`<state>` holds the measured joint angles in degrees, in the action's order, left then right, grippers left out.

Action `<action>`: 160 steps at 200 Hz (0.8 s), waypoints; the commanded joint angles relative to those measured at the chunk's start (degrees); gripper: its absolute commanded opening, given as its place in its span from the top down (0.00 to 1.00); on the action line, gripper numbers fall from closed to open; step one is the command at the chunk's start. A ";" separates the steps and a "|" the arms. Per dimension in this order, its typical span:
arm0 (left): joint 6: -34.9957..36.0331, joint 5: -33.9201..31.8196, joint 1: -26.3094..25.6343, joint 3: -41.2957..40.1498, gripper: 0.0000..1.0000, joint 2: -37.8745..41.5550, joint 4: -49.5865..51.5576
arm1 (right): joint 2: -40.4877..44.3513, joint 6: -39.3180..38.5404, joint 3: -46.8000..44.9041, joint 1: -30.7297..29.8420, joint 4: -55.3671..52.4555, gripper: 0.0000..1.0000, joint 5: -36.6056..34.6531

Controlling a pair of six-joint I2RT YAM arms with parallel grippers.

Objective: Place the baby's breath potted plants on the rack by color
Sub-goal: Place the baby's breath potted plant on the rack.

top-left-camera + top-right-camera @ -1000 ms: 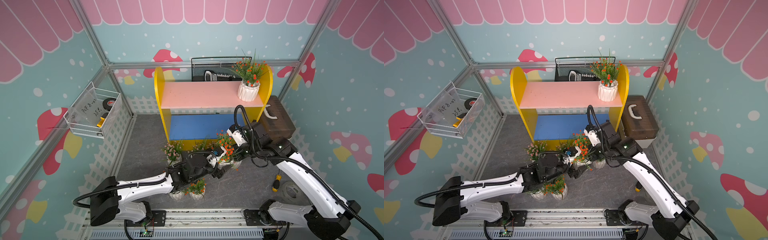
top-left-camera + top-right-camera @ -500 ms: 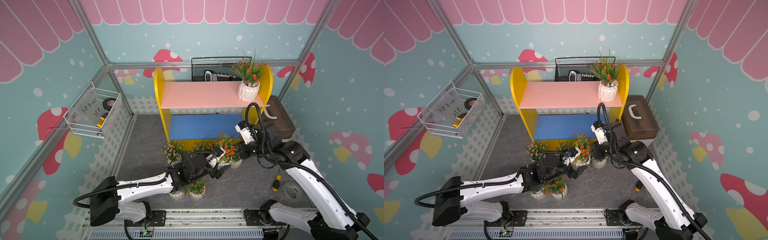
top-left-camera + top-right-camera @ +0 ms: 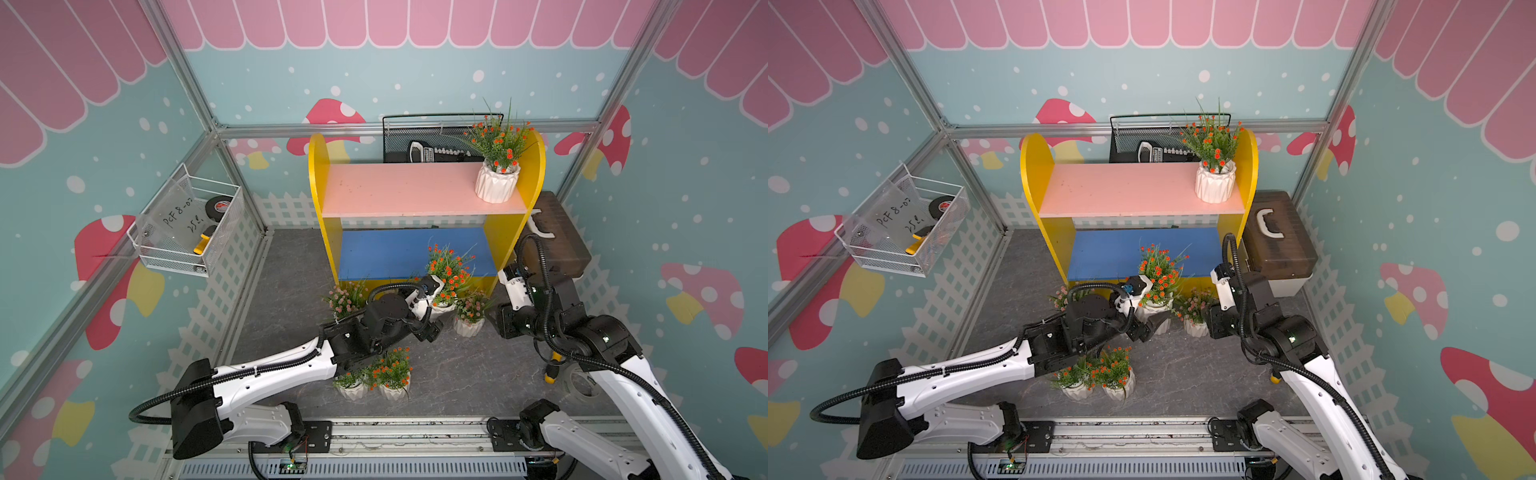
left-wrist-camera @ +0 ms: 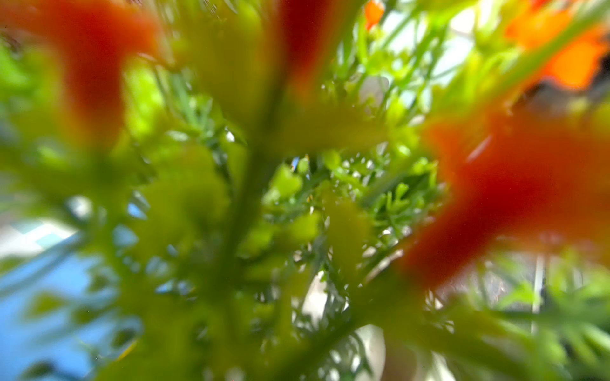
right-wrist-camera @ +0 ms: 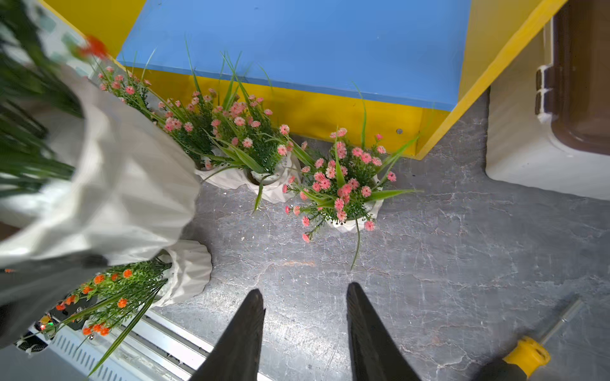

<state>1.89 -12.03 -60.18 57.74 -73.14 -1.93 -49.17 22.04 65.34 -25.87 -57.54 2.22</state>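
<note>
Pincers: the left pincer (image 3: 1152, 319) is clamped on the white ribbed pot of the held orange-flowered plant (image 5: 132, 198). This plant sits tilted at lower centre of both top views, just in front of the blue lower board (image 3: 386, 253) of the rack (image 3: 319, 187). Blurred green sprigs and orange blooms fill the left wrist view. The right pincer (image 5: 305, 288) has its jaws apart with nothing between them. It is over bare grey surface (image 3: 457, 374), right of centre in both top views.

Plant locations:
- One shelved orange-flowered pot (image 3: 496, 187) stands upright at the right end of the pink upper board (image 3: 407, 191).
- Two loose orange-flowered pots (image 3: 392, 388) stand side by side on the surface at bottom centre.
- Several pink-flowered pots (image 5: 346, 188) stand on the surface along the rack's front edge; their exact count cannot be told.

A yellow-handled screwdriver (image 5: 528, 356) lies at lower right of the right wrist view.
</note>
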 commanded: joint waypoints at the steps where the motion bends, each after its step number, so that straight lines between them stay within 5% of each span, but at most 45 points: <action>1: 0.11 -0.89 1.07 4.68 0.31 2.11 -1.23 | 2.31 1.69 -2.58 0.29 0.29 0.59 -1.09; 160: 3.77 2.67 7.05 40.97 0.31 -12.90 13.48 | 6.49 2.30 -9.60 0.40 0.76 0.58 0.12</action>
<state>3.51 -10.44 -53.91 92.40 -84.97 12.75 -43.57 24.10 56.23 -25.82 -56.99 2.20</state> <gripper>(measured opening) 0.859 0.420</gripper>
